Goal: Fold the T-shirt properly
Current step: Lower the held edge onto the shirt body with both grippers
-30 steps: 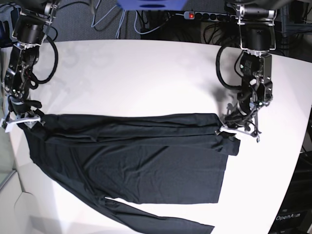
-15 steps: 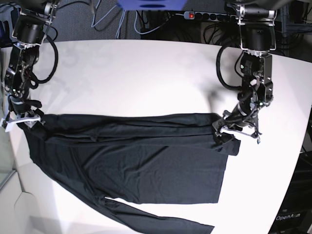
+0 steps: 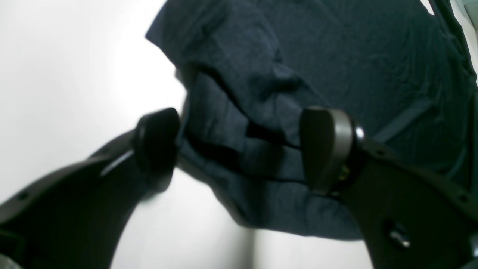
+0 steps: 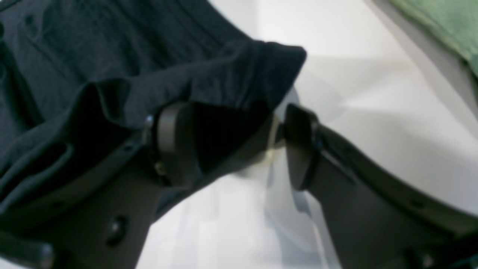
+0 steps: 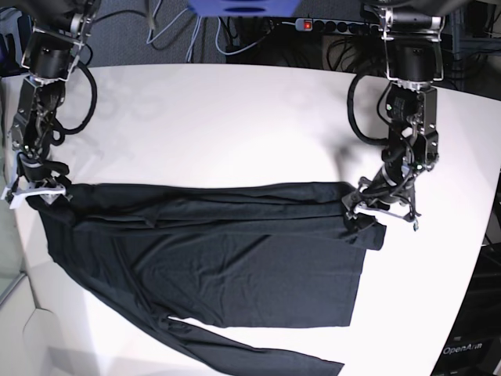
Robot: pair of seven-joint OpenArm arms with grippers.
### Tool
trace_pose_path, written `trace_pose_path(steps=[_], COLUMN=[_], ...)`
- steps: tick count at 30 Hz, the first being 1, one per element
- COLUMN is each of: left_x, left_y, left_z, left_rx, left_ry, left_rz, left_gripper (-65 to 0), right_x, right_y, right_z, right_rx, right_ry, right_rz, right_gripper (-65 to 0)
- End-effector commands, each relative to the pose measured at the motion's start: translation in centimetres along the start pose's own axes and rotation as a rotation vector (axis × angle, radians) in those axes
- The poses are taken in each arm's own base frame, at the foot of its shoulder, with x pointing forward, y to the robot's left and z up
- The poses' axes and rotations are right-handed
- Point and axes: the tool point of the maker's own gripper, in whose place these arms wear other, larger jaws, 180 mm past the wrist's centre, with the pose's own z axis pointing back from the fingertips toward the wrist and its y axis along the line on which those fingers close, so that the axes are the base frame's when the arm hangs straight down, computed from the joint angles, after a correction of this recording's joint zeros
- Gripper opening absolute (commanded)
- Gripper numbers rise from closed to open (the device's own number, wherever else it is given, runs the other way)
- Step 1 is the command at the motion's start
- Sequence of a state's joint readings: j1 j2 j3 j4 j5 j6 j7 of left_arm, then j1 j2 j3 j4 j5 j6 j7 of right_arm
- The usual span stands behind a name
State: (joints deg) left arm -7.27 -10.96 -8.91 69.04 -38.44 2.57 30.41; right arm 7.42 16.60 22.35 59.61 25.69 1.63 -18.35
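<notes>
T-shirt (image 5: 235, 258) sleeve in base view and left wrist view

Right wrist, as I see it: right tool (image 4: 239, 149), jaws spread apart; black T-shirt (image 4: 112, 63), bunched corner draped over the left jaw; white tabletop (image 4: 373, 112) beneath; green surface (image 4: 444, 22) at top right.

White lettering reading "OpenArm" on the dark stand (image 5: 468, 349) at the lower right corner of the base view, small and slightly blurred, no other print, label or number legible on the shirt, the table or the arms
</notes>
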Motion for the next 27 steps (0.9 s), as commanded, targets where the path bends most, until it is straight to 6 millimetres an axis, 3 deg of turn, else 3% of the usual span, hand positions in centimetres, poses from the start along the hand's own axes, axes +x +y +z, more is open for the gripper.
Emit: trace_pose_path(steps=[1, 14, 23, 27], left_x=[1.6, 1.6, 1.5, 1.3], left_y=[-0.7, -2.7, -2.8, -2.6], left_z=[0.0, -0.5, -0.5, -0.5], left_rx=[-0.017, -0.051, -0.053, -0.049], left_ry=[-0.035, -0.041, -0.039, -0.036], left_rz=[-0.006, 0.009, 0.009, 0.008], left_gripper=[-16.9, -17.0, -17.1, -27.3], right_x=[0.2, 0.6, 0.5, -0.1], right_y=[0.6, 1.7, 1.7, 2.0], right_z=[-0.2, -0.4, -0.4, -0.4], right_rx=[0.017, 0.034, 0.035, 0.038], right_ry=[0.022, 0.015, 0.015, 0.025], right_rz=[-0.005, -0.017, -0.018, -0.024], right_gripper=[-27.5, -28.0, -41.3, -45.5])
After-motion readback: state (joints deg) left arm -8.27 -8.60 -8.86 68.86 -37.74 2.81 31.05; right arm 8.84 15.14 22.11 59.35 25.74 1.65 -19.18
